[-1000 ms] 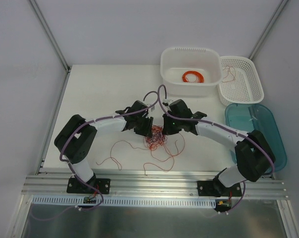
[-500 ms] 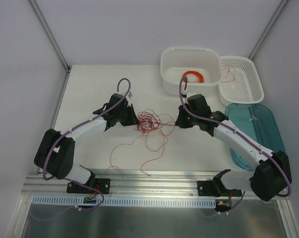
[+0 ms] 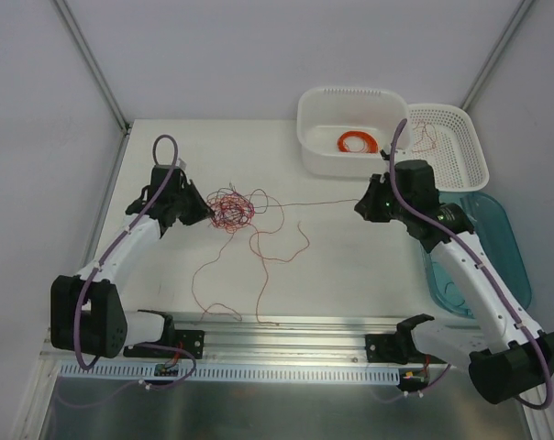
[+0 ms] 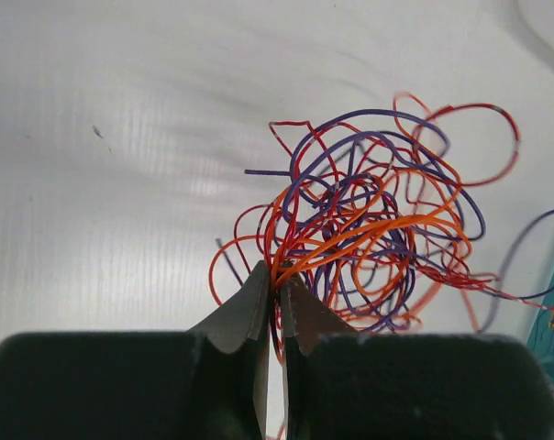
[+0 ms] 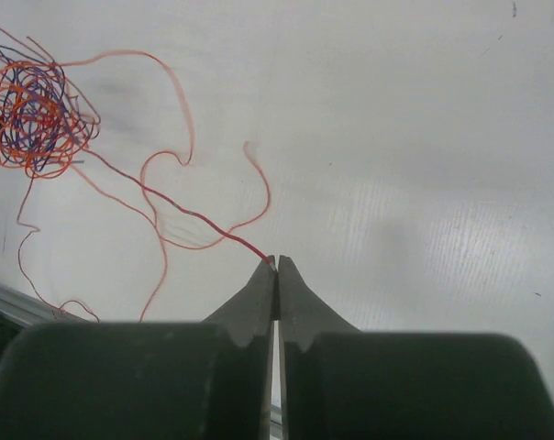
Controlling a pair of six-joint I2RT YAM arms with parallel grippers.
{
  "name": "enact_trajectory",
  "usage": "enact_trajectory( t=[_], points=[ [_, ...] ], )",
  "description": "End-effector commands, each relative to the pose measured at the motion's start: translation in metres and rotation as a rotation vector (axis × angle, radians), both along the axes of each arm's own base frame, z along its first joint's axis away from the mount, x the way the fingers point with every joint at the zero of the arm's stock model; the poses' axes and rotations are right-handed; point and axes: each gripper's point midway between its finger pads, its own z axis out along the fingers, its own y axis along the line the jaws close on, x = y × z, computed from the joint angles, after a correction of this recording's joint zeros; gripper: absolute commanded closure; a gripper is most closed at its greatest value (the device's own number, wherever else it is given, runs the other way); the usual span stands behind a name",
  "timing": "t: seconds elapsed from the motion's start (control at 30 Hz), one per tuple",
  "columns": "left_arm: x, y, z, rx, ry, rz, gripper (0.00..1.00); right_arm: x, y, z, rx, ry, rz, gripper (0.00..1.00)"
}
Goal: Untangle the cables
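- The cables (image 3: 231, 209) — hair-thin wires in red, orange and dark purple — bunch into a scribbly knot (image 4: 369, 229) over the left-middle of the counter (image 3: 167, 156).
- The knot's edge is pinched in the left claw (image 4: 275, 282), which has its jaws closed on orange and red loops.
- One red strand (image 3: 314, 203) leaves the knot and runs almost straight rightward — its end is nipped in the right claw (image 5: 275, 266).
- Several loose strands (image 3: 261, 289) trail from the knot toward the counter's near edge in wavy curls.
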Motion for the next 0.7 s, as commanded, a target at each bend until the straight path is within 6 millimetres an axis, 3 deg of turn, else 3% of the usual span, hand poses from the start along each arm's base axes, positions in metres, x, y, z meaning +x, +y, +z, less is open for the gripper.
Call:
enact_trajectory(
  t=[0.0, 0.13, 0.17, 0.27, 0.37, 0.47, 0.67],
  points=[
    [-0.017, -0.018, 0.011, -0.046, 0.039, -0.063, 1.00, -0.007, -0.006, -0.002, -0.031, 0.050, 0.008, 0.99],
    [-0.028, -0.054, 0.011, -0.047, 0.039, -0.132, 1.00, -0.014, 0.029, -0.018, 0.034, 0.092, 0.075, 0.70],
    [-0.029, -0.059, 0.010, -0.059, 0.049, -0.128, 1.00, -0.021, 0.046, -0.019, 0.043, 0.088, 0.123, 0.56],
    [-0.035, -0.073, 0.002, -0.081, 0.090, -0.132, 1.00, -0.024, 0.068, -0.024, 0.029, 0.086, 0.138, 0.40],
    [-0.036, -0.083, 0.002, -0.083, 0.096, -0.137, 1.00, -0.030, 0.090, -0.026, 0.092, 0.092, 0.163, 0.38],
    [-0.038, -0.089, 0.002, -0.082, 0.094, -0.142, 1.00, -0.040, 0.131, -0.017, 0.204, 0.068, 0.249, 0.37],
    [-0.041, -0.094, 0.006, -0.087, 0.085, -0.134, 1.00, -0.056, 0.186, -0.036, 0.297, 0.159, 0.304, 0.37]
  ],
)
